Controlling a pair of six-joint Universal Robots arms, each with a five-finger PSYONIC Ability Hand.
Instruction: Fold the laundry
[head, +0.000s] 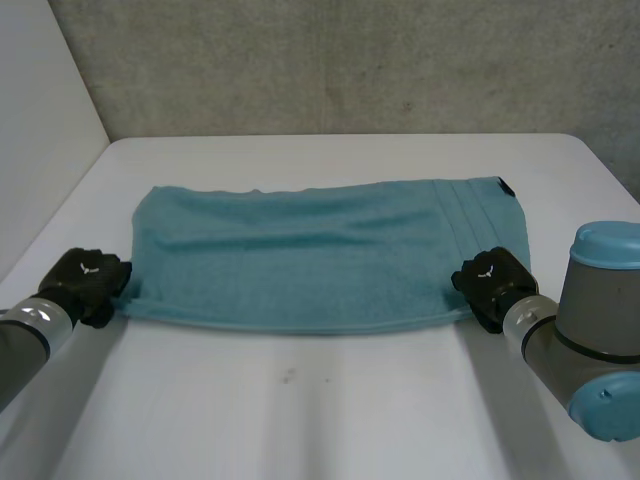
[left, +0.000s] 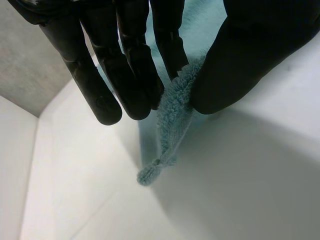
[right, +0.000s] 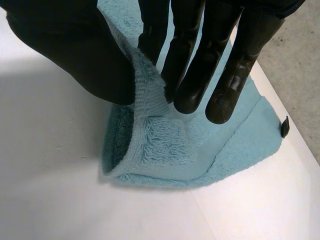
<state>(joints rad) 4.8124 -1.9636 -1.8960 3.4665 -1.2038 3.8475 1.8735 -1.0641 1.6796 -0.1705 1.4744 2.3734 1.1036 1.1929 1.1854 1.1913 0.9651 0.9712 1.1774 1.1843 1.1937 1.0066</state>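
towel: teal terry towel (head: 320, 255), lying flat on the white counter (head: 300, 400), long side running left to right, about mid-counter
left hand: left hand (head: 88, 280) at the towel's near left corner, low over the counter
left hand state: pinching the towel edge between thumb and near-straight fingers; the corner tip hangs twisted below the pinch, clear of the fingers
right hand: right hand (head: 492, 285) at the towel's near right corner, low over the counter
right hand state: pinching the towel edge between thumb and fingers; the cloth under the pinch is raised and curled over, the rest of that end lies on the counter
tag: small black tag (head: 505, 186) on the far right corner of the towel, well apart from the right hand
middle of towel: smooth, a few shallow wrinkles, neither hand on it
wall: grey wall (head: 350, 60) behind the counter's far edge
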